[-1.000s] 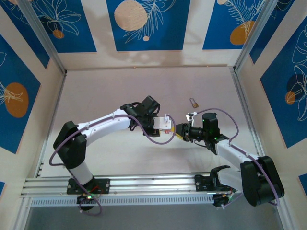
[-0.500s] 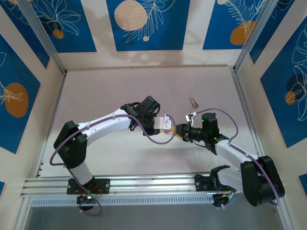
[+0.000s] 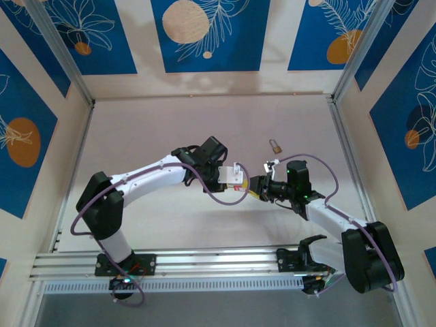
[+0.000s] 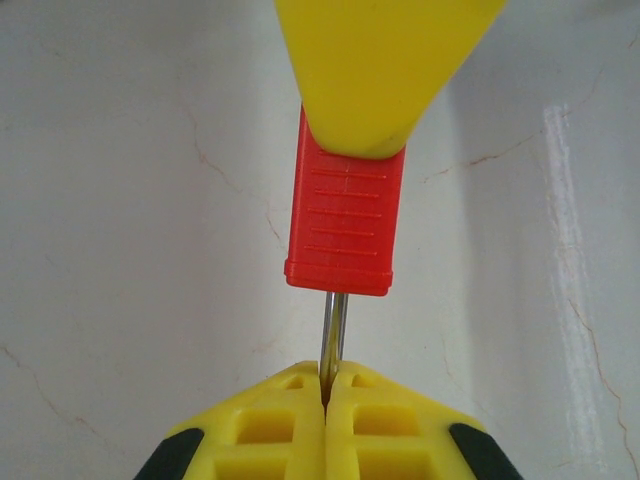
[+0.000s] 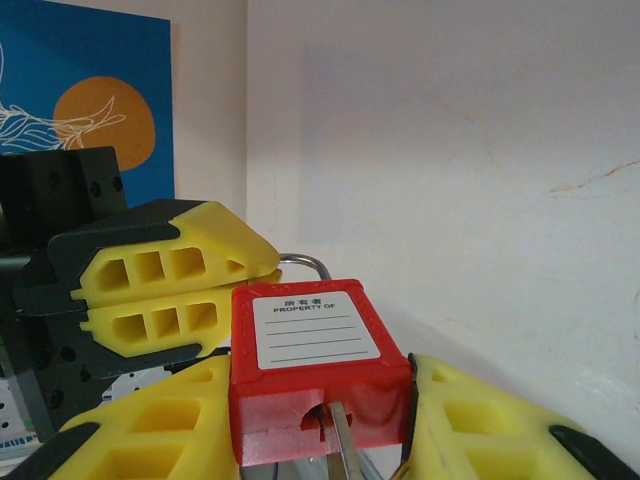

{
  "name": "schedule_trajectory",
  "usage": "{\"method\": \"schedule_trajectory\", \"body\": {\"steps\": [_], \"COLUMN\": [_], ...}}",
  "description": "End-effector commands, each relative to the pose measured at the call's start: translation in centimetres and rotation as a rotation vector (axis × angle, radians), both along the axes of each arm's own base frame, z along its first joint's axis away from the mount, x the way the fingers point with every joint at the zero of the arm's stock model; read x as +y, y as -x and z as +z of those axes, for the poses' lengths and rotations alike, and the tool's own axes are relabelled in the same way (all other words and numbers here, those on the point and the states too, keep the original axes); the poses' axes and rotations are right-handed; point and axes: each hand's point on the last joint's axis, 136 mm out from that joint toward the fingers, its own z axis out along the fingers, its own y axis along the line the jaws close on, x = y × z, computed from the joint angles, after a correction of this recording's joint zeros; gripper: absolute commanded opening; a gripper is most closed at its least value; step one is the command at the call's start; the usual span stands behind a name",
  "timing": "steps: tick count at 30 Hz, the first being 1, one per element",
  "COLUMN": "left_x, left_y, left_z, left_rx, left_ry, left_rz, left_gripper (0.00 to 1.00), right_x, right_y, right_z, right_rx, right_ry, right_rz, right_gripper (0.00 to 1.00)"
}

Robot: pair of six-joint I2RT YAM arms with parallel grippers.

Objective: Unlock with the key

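The red padlock [image 5: 315, 330] hangs above the table [image 3: 170, 122] between both arms. My right gripper [image 5: 320, 400] is shut on its body, one yellow finger [image 5: 150, 430] against each side. A thin silver key [image 5: 340, 432] is stuck in the keyhole on the face towards the right wrist camera, and its head is out of frame. My left gripper [image 4: 328, 375] is shut on the padlock's steel shackle [image 4: 333, 330], which runs from the red padlock [image 4: 345, 215] into its closed fingertips. From above, the left gripper [image 3: 231, 176] and right gripper [image 3: 257, 185] meet nose to nose at mid-table.
A small brass padlock [image 3: 275, 146] lies on the table behind the right gripper. Metal rails border the table on the left, right and near sides. Blue-patterned walls enclose the space.
The left jaws have closed on the shackle. Neither arm nor the red padlock has shifted in the top view.
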Motion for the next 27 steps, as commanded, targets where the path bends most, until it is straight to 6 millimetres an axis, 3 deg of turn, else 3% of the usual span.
{"method": "schedule_trajectory", "body": {"steps": [1,27], "left_x": [0.2,2.1], "left_y": [-0.3,-0.8], "left_z": [0.9,1.4], "left_rx": [-0.014,-0.102], "left_ry": [0.006,-0.045], "left_rz": [0.001,0.023], "left_gripper": [0.00,0.00], "right_x": [-0.1,-1.7], "right_y": [-0.6,-0.3], "right_z": [1.5,1.7], "right_rx": [-0.059,-0.058], "right_ry": [-0.009,-0.014], "right_rz": [0.001,-0.030], "right_gripper": [0.31,0.31]}}
